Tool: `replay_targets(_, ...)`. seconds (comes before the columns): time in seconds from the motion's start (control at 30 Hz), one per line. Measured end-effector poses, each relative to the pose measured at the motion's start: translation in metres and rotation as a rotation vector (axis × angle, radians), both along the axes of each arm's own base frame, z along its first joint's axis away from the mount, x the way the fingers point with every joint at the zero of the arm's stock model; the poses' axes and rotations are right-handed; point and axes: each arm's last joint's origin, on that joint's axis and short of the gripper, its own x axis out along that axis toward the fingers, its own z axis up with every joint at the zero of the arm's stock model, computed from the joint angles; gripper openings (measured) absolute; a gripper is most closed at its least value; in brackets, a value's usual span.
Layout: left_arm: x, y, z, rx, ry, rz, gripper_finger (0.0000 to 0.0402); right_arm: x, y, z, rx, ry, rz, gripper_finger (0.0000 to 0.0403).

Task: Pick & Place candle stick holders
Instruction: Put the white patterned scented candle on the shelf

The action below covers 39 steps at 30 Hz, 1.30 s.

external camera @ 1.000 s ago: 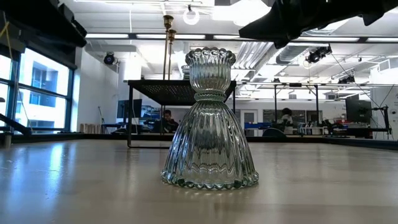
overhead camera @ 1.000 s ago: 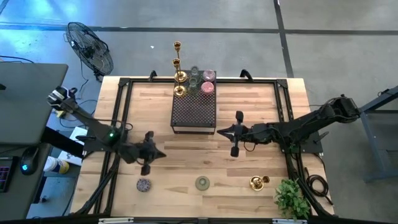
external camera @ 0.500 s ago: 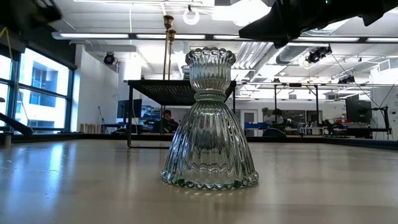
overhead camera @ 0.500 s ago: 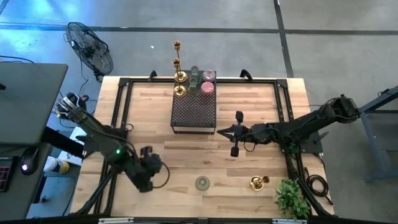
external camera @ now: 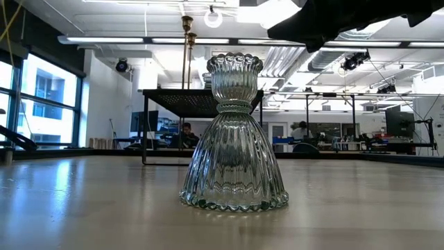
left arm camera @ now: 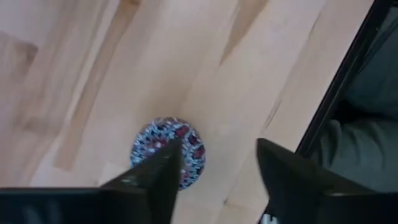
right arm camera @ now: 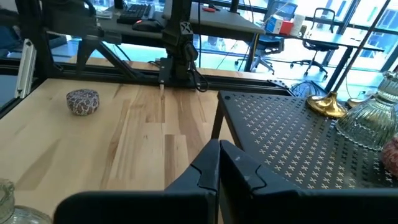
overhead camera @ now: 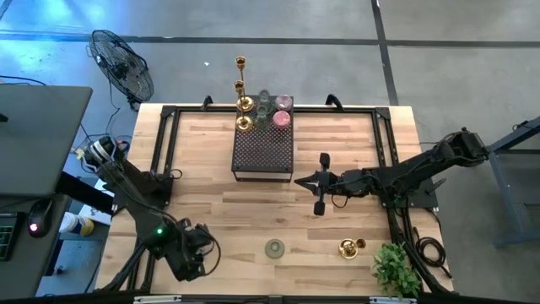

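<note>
While left end effector (left arm camera: pixel 214 171) gapes above mosaic holder (left arm camera: pixel 168 151), right end effector (right arm camera: pixel 219 163) idles.

A wooden table (overhead camera: pixel 211 207) carries a dark perforated box (overhead camera: pixel 263 152) near its far edge and a leafy green plant (overhead camera: pixel 395 268) at the near right corner (a standing fan (overhead camera: pixel 122 63) sits on the floor beyond).

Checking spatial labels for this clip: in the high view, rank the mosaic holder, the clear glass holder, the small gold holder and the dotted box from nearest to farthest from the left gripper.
1. Mosaic holder: directly under the left gripper, hidden there, shown by the left wrist view.
2. Clear glass holder: front centre.
3. Dotted box and small gold holder: back centre versus front right, too close to call.
</note>
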Motion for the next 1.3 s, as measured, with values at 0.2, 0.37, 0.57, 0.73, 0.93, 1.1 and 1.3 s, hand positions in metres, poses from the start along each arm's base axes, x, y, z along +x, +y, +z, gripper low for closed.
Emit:
replay_targets(0.2,-0.007,-0.01,-0.012,0.034,0.05,0.02,0.0308,0.0,0.0,0.001,-0.016,-0.004,0.003,0.0001)
replay_targets(0.37,-0.008,-0.019,-0.028,0.082,0.099,-0.015,0.0372,0.0,0.0,0.001,-0.016,-0.004,0.004,0.0001)
replay_targets(0.57,-0.006,-0.02,-0.041,0.151,0.13,-0.023,0.0397,0.0,0.0,0.001,0.022,-0.009,-0.002,0.0001)
replay_targets(0.73,-0.006,-0.019,-0.047,0.201,0.164,-0.05,0.0395,0.003,0.003,-0.005,0.036,0.012,0.003,0.0002)
replay_targets(0.93,-0.006,-0.019,-0.047,0.205,0.158,-0.053,0.0395,0.005,0.005,-0.011,0.038,0.031,0.007,0.0001)
replay_targets(1.1,-0.009,-0.015,-0.055,0.215,0.174,-0.017,0.0395,0.005,0.006,-0.011,0.042,0.031,0.01,0.0001)
replay_targets(1.3,-0.01,-0.015,-0.068,0.159,0.174,-0.005,0.0395,0.004,0.012,-0.011,0.034,0.03,0.034,0.0001)
